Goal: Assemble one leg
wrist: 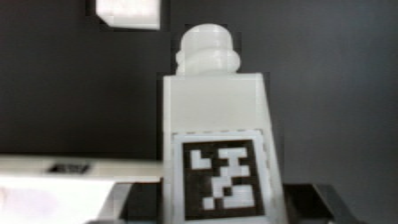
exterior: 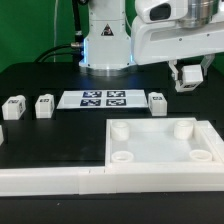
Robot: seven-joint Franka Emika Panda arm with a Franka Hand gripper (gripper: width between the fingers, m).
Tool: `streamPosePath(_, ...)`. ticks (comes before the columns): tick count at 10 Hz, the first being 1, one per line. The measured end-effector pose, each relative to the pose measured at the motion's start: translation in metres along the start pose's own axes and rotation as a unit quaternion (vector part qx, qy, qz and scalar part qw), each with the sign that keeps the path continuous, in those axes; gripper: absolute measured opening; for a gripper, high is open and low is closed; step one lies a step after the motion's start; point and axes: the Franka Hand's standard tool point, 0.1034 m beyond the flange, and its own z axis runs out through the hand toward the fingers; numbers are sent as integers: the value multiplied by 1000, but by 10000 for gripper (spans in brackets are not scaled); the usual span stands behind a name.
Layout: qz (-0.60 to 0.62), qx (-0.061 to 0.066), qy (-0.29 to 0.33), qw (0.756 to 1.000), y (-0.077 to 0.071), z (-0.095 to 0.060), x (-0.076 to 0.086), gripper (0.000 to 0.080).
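Note:
My gripper [exterior: 188, 78] hangs above the table at the exterior view's right, behind the far right corner of the large white panel [exterior: 150, 145]. It is shut on a leg [wrist: 217, 110], a white block with a rounded peg end and a black-and-white tag, held between the dark fingers [wrist: 135, 202]. In the wrist view the gripper [wrist: 222, 205] grips the leg's tag end. Three more legs stand on the table: two at the exterior view's left [exterior: 12, 107] [exterior: 44, 104] and one right of the marker board [exterior: 157, 101].
The marker board [exterior: 103, 98] lies behind the panel. A white rail [exterior: 50, 180] runs along the front edge. The robot base [exterior: 105, 45] stands at the back. In the wrist view a white piece [wrist: 128, 12] and a white surface [wrist: 54, 168] show on the black table.

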Motion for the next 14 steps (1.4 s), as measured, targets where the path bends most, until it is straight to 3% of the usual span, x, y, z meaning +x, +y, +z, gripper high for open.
streamPosePath(2,-14,-5,96,995,5,-3,1,292)
streamPosePath(4,-28,-11,201,979,20,-69,47,292)
streamPosePath(5,-35,-13,231,972,22,-84,65,292)
streamPosePath(6,-36,-14,301,953,24,-100,86,292)
streamPosePath(8,-37,-18,363,931,26,-87,73,292)
streamPosePath(9,-36,-19,395,918,28,-90,77,292)
streamPosePath(10,-36,-18,376,926,28,-82,75,292)
streamPosePath(12,-36,-18,375,926,28,-82,75,292)
streamPosePath(13,-40,-20,379,924,30,-82,79,292)
streamPosePath(14,-42,-23,390,920,36,-78,94,292)
